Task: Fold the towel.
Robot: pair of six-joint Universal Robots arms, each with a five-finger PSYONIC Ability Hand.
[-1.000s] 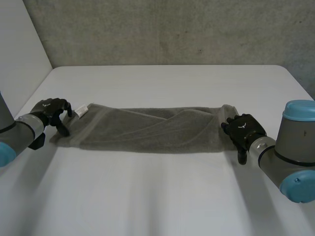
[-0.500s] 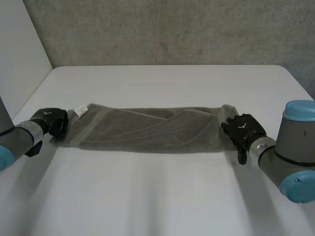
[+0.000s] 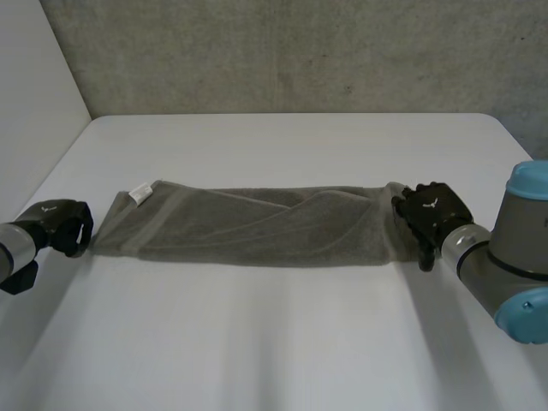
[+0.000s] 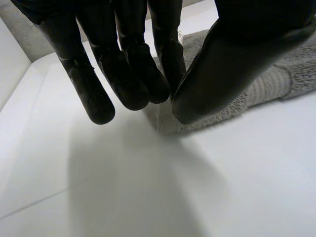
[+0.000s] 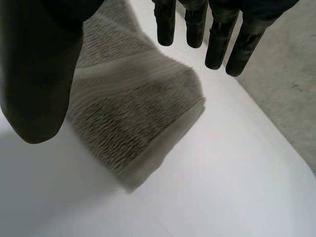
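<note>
A grey towel (image 3: 257, 227) lies on the white table (image 3: 282, 342) as a long strip folded lengthwise, with a white label (image 3: 141, 192) at its far left corner. My left hand (image 3: 62, 224) hovers just above the table just left of the towel's left end, apart from it. Its fingers (image 4: 133, 74) are curled against the thumb and hold nothing; the towel's corner (image 4: 266, 86) lies beyond the fingertips. My right hand (image 3: 432, 210) is at the towel's right end, open. Its straight fingers (image 5: 217, 39) and thumb stand spread over the end corner (image 5: 133, 118).
A grey wall (image 3: 282, 51) closes off the table's far edge, and a white panel (image 3: 34, 94) stands at the far left. Bare tabletop stretches in front of and behind the towel.
My left hand has curled shut and drawn back leftwards off the towel's left end. The right hand has risen slightly. The towel lies as before.
</note>
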